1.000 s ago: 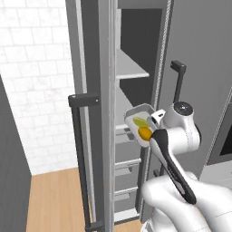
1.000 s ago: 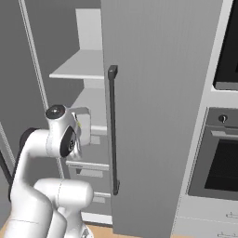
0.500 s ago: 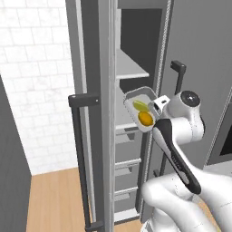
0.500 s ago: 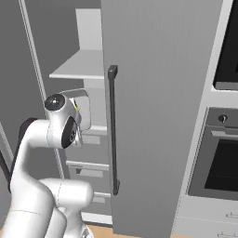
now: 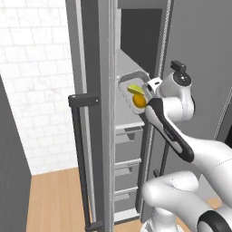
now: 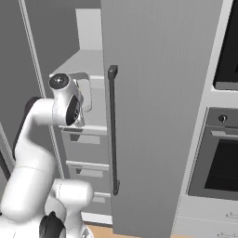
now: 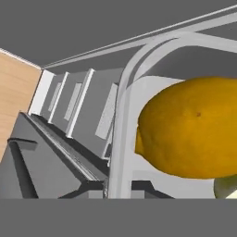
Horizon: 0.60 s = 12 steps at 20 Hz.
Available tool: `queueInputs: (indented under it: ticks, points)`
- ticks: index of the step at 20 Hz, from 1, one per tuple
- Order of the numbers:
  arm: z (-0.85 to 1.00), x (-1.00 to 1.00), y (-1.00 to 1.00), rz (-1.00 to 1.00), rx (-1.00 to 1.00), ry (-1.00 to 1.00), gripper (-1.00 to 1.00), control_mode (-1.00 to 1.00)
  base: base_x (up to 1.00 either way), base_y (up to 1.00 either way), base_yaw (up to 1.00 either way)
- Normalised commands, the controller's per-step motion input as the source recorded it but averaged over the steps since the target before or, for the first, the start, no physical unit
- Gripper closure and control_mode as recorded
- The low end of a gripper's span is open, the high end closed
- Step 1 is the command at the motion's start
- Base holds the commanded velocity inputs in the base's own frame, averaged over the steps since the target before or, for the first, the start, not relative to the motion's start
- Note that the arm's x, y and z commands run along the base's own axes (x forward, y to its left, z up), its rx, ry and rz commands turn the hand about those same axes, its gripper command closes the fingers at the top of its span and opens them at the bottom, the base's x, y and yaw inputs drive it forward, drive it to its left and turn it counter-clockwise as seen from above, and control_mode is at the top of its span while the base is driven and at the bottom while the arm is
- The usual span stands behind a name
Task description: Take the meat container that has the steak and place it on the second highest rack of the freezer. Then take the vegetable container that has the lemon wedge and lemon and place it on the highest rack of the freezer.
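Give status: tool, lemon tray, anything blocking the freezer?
Tool shut on the vegetable container, raised inside the open freezer. Lemon and lemon wedge aboard. Container tilted steeply, not on the highest rack. Nothing seen blocking.

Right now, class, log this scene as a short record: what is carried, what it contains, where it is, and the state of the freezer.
carried item: vegetable container, tilted, at the arm's end
contents: lemon and lemon wedge
location: at the freezer opening, beside a pale shelf, above the drawers
freezer: open
gripper: jaws closed on the container's wall
nearby: wall oven to the right
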Motion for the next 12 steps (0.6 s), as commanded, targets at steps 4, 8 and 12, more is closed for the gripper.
queueInputs:
  ticks: [4, 8, 12]
  points:
    - [0.64, 0.38, 0.22, 0.0, 0.0, 0.0, 1.0, -1.0, 0.0, 0.0, 0.0]
    - [0.46, 0.41, 0.07, -0.01, 0.0, 0.03, 1.0, -1.0, 0.0, 0.0, 0.0]
    - [0.29, 0.49, 0.0, -0.08, 0.0, 0.04, 1.0, -1.0, 0.0, 0.0, 0.0]
